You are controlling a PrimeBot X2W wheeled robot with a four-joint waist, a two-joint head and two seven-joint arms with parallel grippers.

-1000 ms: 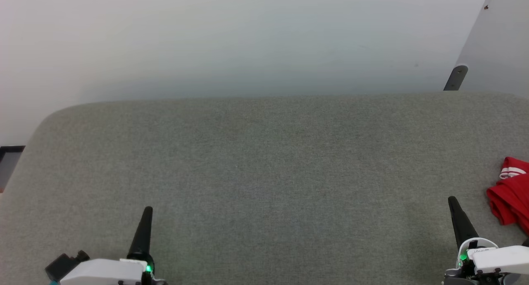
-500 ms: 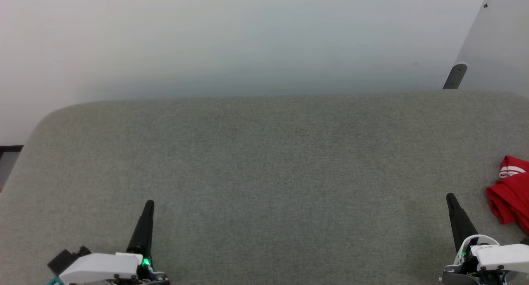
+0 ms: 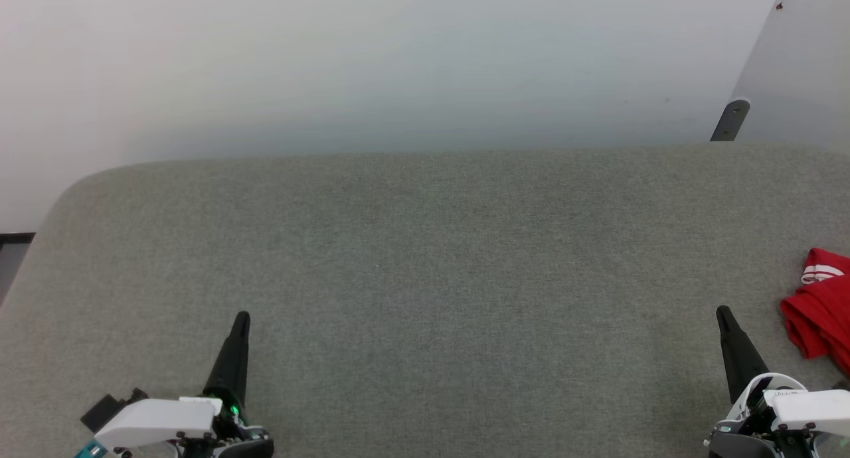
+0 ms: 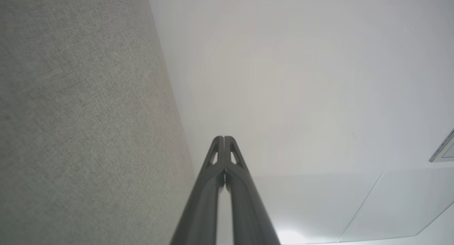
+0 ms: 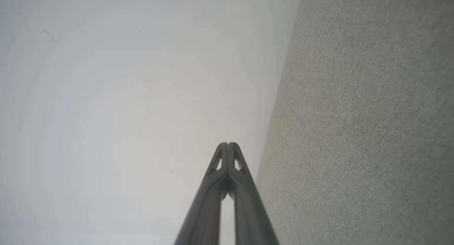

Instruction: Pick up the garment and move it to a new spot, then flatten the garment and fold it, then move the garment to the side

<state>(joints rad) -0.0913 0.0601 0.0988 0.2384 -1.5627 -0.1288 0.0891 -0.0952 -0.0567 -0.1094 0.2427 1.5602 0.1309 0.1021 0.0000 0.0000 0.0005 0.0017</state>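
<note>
The red garment (image 3: pixel 822 312) lies bunched at the far right edge of the head view on the grey fabric surface (image 3: pixel 431 259), a white striped sleeve showing at its top; part of it is cut off by the frame. My right gripper (image 3: pixel 721 312) stands shut at the lower right, a short way left of the garment and apart from it. At the lower left my left gripper (image 3: pixel 242 318) is shut and holds nothing. Each wrist view shows its own fingers pressed together at the tips: left gripper (image 4: pixel 223 138), right gripper (image 5: pixel 228 144).
The grey fabric surface has a rounded far-left corner (image 3: pixel 73 186) and ends against a pale wall (image 3: pixel 398 60). A dark bracket (image 3: pixel 729 121) on a grey panel stands at the far right behind the surface. A dark strip of floor (image 3: pixel 10 245) shows at the left edge.
Both grippers have crept a little up the picture, fingers still shut. The whole view has shifted slightly, so the camera moved; the garment lies as before.
</note>
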